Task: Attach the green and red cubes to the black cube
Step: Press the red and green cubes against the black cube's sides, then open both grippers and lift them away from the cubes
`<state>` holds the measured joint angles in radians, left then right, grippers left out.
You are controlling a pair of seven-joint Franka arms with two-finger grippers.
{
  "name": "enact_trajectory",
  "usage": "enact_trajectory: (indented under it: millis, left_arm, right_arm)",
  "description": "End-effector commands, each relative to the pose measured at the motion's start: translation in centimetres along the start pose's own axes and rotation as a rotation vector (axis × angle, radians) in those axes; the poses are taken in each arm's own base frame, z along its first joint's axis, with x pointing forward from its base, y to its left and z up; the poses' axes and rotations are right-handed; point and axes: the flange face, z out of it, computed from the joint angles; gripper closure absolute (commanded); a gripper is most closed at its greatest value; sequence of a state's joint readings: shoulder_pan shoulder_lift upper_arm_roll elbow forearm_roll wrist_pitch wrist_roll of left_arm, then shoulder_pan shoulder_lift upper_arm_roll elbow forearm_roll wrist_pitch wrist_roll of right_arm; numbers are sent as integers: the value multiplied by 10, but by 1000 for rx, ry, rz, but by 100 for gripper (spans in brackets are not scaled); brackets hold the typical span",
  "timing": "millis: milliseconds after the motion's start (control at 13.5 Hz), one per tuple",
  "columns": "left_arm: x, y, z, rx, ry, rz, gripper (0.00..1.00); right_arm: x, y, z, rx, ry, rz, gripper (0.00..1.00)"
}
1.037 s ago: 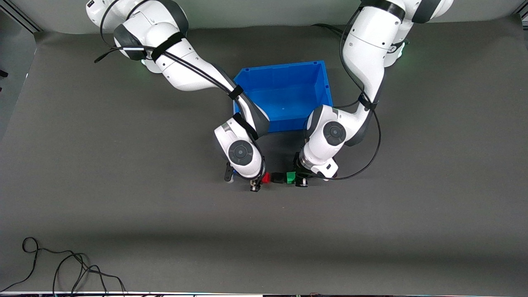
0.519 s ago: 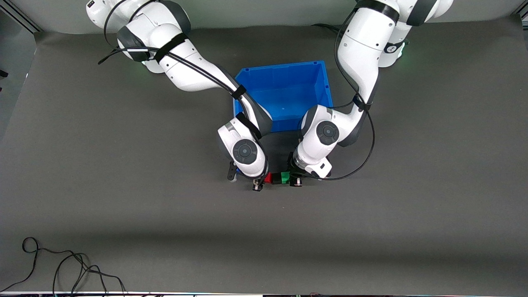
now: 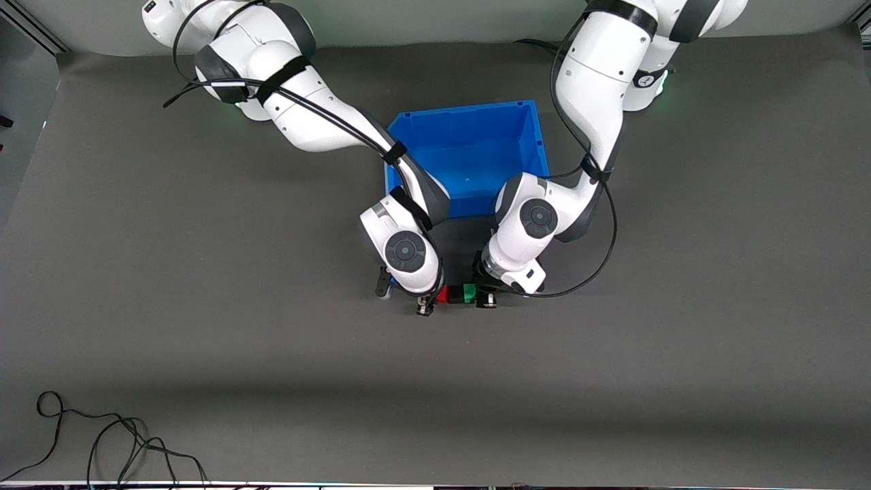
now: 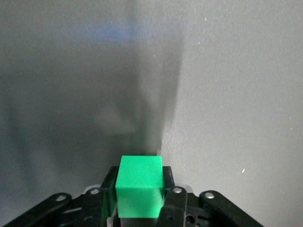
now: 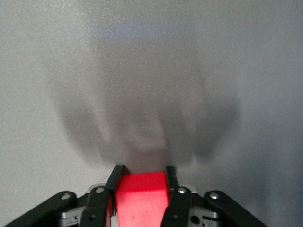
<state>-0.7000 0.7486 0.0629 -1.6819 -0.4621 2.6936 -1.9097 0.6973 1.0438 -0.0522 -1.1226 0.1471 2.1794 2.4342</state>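
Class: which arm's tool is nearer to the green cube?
Left. The left tool is shut on the green cube; the right tool holds the red cube beside it, toward the right arm's end.

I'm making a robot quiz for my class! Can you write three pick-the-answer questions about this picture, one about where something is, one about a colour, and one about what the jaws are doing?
1. Where is the blue bin?
A. Nearer the front camera than the cubes
B. Farther from the front camera than the cubes
C. On top of the cubes

2. What colour is the cube in the left gripper?
A. Green
B. Yellow
C. Red

3. What is the right gripper doing?
A. Waiting wide open
B. Holding a cable
C. Shut on the red cube

Answers:
1. B, the bin shows higher in the front view than the cubes.
2. A, the left wrist view shows the green cube between its jaws.
3. C, the right wrist view shows the jaws pressing both sides of the red cube.
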Motion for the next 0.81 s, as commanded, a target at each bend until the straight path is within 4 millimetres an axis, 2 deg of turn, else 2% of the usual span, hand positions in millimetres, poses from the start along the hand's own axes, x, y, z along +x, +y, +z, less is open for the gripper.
enact_trajectory:
  millis: [0, 74, 222, 296, 519, 741]
  left_arm:
    - [-7, 2, 2, -17, 4, -10, 11]
    - [-7, 3, 0, -18, 3, -11, 0]
    - [-3, 7, -2, -21, 5, -15, 0]
    - [2, 11, -5, -26, 9, -13, 0]
    - [36, 40, -30, -43, 58, -30, 0]
    - [91, 70, -76, -22, 88, 20, 0]
  right_arm:
    - [-5, -6, 15, 33, -4, 24, 100]
    - [-4, -8, 13, 34, -7, 22, 77]
    - [-6, -10, 8, 41, -13, 8, 23]
    - [-7, -12, 3, 46, -21, -3, 16]
    - [0, -27, -18, 52, -40, -9, 11]
    - [7, -38, -62, 39, -34, -107, 11]
